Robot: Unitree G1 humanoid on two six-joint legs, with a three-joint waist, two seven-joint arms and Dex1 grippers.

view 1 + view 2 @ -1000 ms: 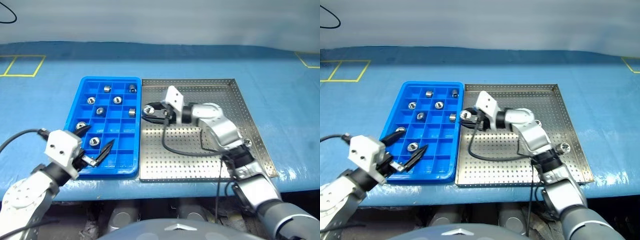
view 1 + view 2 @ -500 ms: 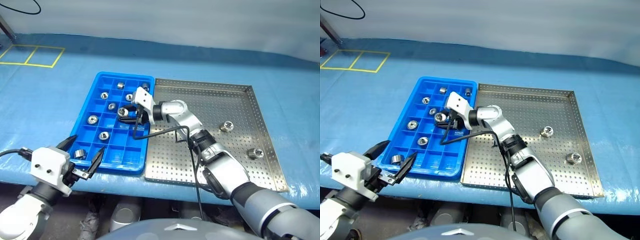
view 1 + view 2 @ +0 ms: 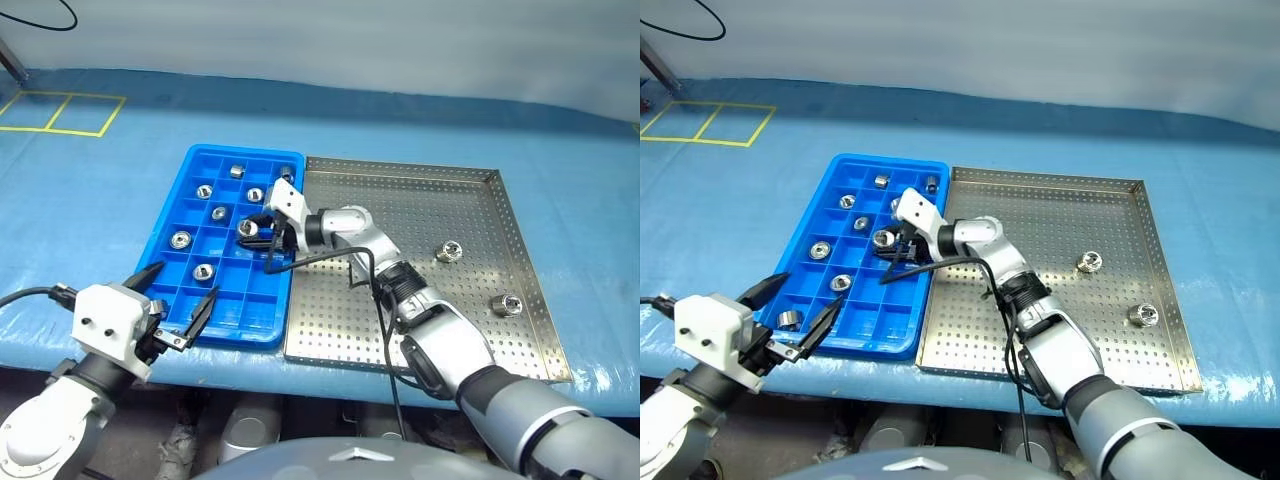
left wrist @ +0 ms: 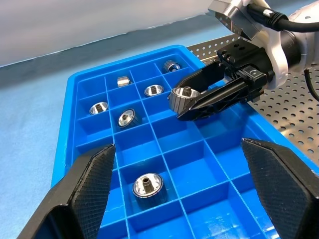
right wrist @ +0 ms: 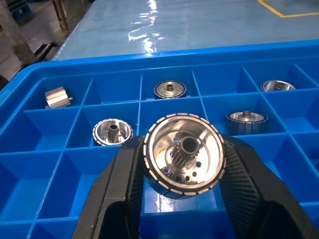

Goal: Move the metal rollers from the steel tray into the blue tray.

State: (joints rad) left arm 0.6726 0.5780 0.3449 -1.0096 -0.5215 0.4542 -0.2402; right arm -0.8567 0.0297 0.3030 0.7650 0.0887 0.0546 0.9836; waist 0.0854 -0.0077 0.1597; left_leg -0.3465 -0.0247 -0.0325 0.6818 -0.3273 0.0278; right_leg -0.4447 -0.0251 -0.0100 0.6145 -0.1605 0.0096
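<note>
The blue tray (image 3: 236, 342) lies left of the steel tray (image 3: 420, 300), edge to edge. My right gripper (image 3: 252, 232) reaches across from the right and is shut on a metal roller (image 5: 183, 156), held just above a middle compartment of the blue tray. Several rollers (image 3: 181, 239) sit in other compartments, most of them toward the far end. Two rollers (image 3: 449, 251) (image 3: 506, 304) lie on the right side of the steel tray. My left gripper (image 3: 187, 280) is open over the blue tray's near left corner, with nothing between its fingers (image 4: 94, 172).
Both trays rest on a blue table cover whose front edge runs just below them. Yellow tape squares (image 3: 60, 112) mark the far left. A black cable (image 3: 330, 262) from the right arm loops over the steel tray.
My right gripper has carried the roller leftward from the steel tray's left edge to over the blue tray. The left gripper stays open in the same spot. The camera view has shifted.
</note>
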